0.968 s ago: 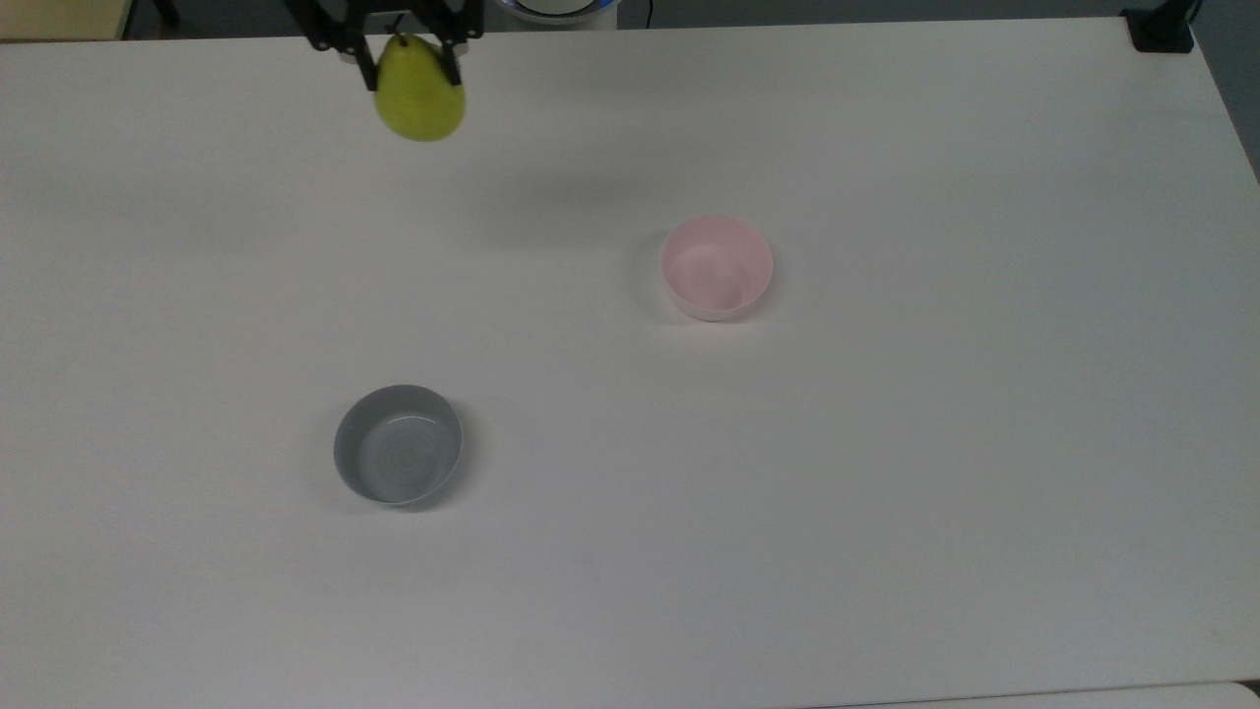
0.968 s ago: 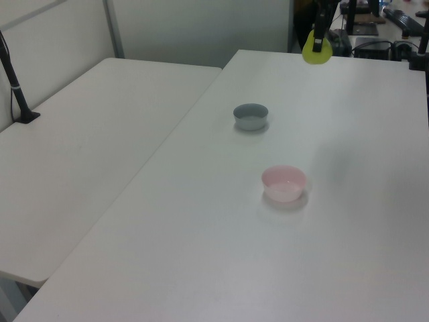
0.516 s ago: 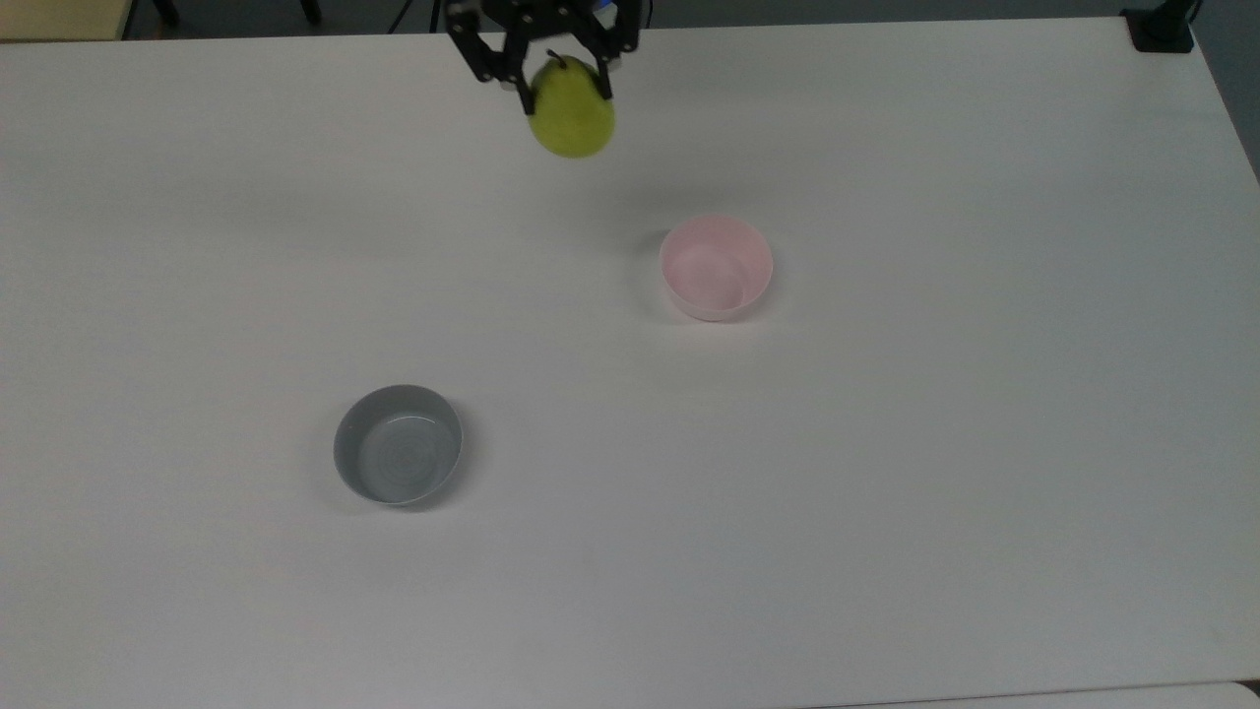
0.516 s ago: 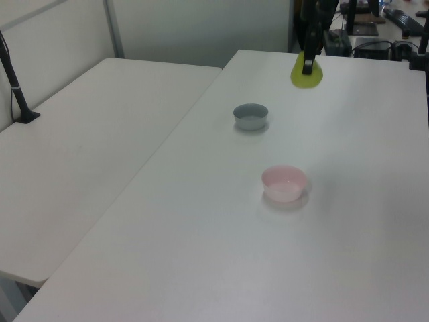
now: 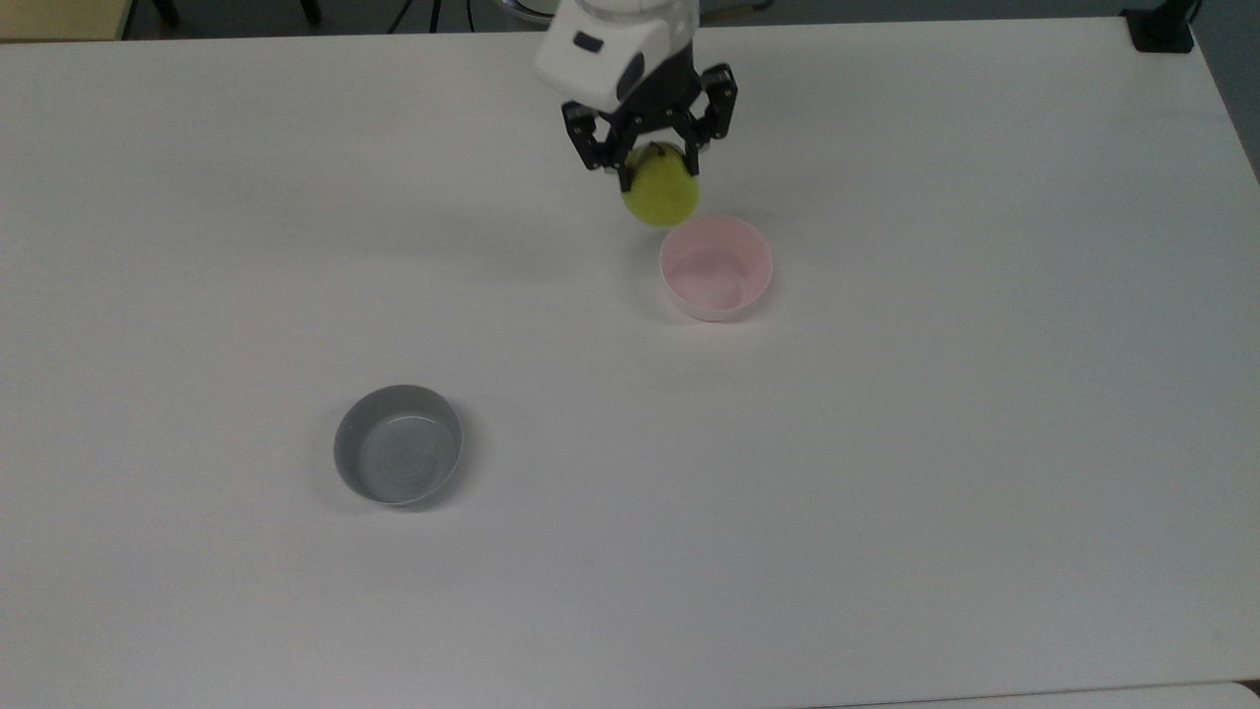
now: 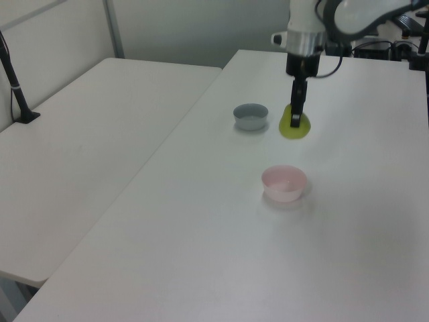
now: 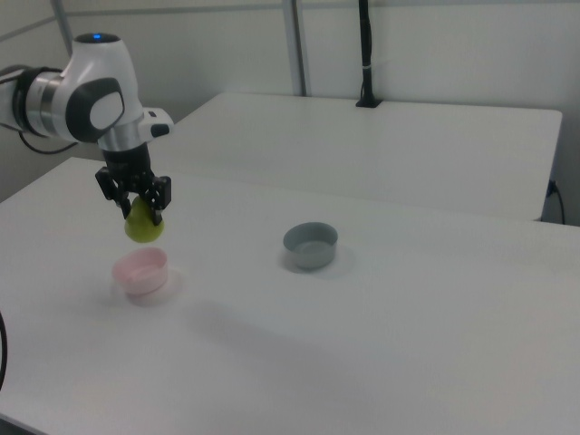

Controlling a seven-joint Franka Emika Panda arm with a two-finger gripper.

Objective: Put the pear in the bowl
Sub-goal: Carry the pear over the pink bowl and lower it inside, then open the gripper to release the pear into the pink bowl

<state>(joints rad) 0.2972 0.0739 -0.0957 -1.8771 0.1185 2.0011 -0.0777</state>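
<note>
The yellow-green pear [image 5: 661, 197] hangs in the air, and my gripper [image 5: 658, 167] is shut on its upper part. In the top view it sits just above and left of the pale pink bowl [image 5: 716, 267], which stands on the white table. The right view shows the pear [image 7: 143, 225] held by the gripper [image 7: 140, 210] a little above the pink bowl [image 7: 140, 272]. In the left view the pear [image 6: 295, 126] held by the gripper [image 6: 295, 118] is beyond the pink bowl [image 6: 283, 184].
A grey bowl [image 5: 398, 458] stands on the table toward the top view's lower left; it also appears as the grey bowl [image 6: 251, 116] and grey bowl [image 7: 310, 245]. A second white table [image 6: 80, 154] adjoins at the left view's left. A black post [image 7: 366, 54] stands far back.
The arm has carried the pear rightward in the top view and lower, from the table's far edge to just beside the pink bowl. Both bowls have stayed put.
</note>
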